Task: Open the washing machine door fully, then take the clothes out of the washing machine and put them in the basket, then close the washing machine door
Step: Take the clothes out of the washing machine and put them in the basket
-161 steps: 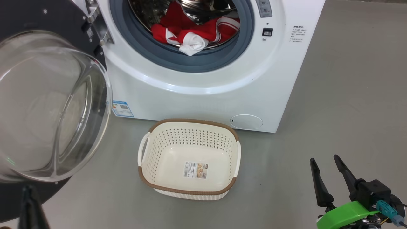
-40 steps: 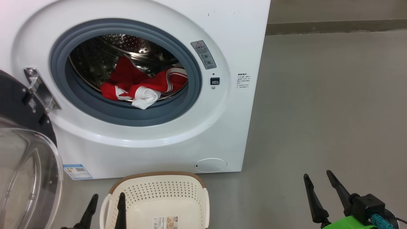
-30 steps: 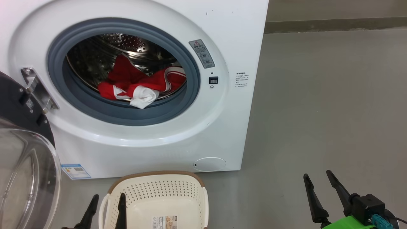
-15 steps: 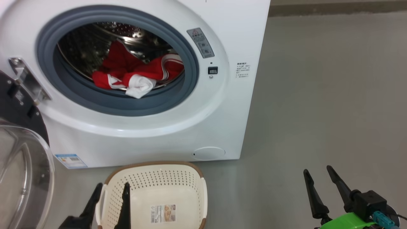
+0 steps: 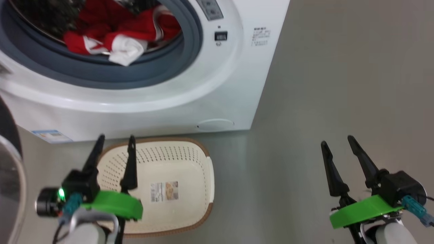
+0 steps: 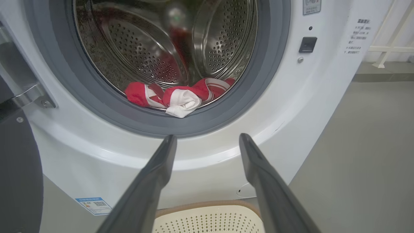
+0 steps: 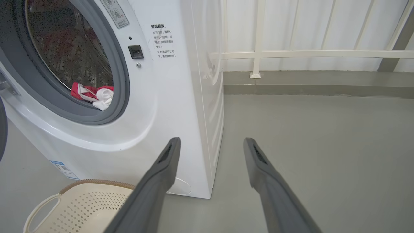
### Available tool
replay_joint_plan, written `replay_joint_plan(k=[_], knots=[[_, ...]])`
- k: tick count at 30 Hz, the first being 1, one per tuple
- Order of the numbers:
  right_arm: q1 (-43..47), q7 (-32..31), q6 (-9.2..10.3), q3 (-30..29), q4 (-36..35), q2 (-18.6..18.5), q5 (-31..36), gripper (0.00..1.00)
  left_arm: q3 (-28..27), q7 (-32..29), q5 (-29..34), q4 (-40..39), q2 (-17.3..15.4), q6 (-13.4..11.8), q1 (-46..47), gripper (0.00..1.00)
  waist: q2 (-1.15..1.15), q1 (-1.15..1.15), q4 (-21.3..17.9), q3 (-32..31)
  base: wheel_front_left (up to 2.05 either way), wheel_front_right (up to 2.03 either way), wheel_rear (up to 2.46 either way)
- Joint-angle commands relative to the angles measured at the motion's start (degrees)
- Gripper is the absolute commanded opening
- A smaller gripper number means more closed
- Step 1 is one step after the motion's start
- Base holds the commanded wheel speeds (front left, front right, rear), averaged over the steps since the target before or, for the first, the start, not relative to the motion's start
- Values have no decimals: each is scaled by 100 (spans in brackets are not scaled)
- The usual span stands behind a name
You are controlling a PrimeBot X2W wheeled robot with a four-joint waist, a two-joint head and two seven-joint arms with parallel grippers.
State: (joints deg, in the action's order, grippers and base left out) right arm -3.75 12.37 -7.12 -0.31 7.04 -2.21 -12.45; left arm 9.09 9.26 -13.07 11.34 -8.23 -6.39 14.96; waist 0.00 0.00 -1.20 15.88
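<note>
The white washing machine (image 5: 190, 98) stands open, its grey gasket ringing the steel drum. Red and white clothes (image 5: 115, 37) lie at the drum's front lip, also seen in the left wrist view as the clothes (image 6: 179, 97). The washing machine door (image 5: 6, 176) hangs swung out at the far left. On the floor before the machine sits the cream basket (image 5: 162, 183), with nothing in it but a paper label. My left gripper (image 5: 115, 140) is open above the basket's left rim. My right gripper (image 5: 335, 142) is open over bare floor at the right.
Grey floor (image 5: 339, 84) spreads to the right of the machine. A white railing (image 7: 307, 53) and a low kerb run along the wall behind. A small round flap (image 5: 215, 124) sits low on the machine's front.
The head camera has tilted down and moved closer, so the machine sits higher and larger in view. Both grippers reach further up the picture; the left one now stands over the basket's left rim.
</note>
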Motion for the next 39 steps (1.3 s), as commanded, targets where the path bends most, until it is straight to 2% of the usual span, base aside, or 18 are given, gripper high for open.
replay_joint_plan(k=[1, 12, 19, 31, 39], knots=[[-162, 50, -36, 170, -163, -66, 18, 100, -213, 65, 38, -43, -135, 49, 247, 100, 0, 0, -251, 586, 0, 0, 0], [-711, 228, -36, 530, 60, -66, -268, 100, -364, 272, -83, 1496, -539, 468, 2221, 100, 0, 0, -763, 1295, 0, 0, 0], [-927, 260, -36, 742, 195, -66, -486, 100, -495, 190, -199, 2483, -975, 766, 3430, 100, 0, 0, -1116, 1504, 0, 0, 0], [-1027, 262, -36, 923, 105, -66, -760, 100, -545, -449, -330, 3659, -1699, 1109, 4991, 100, 0, 0, -1614, 1850, 0, 0, 0], [-1050, 263, -36, 1005, 87, -66, -867, 100, -495, -863, -373, 4059, -1966, 1185, 5517, 100, 0, 0, -1744, 1983, 0, 0, 0]])
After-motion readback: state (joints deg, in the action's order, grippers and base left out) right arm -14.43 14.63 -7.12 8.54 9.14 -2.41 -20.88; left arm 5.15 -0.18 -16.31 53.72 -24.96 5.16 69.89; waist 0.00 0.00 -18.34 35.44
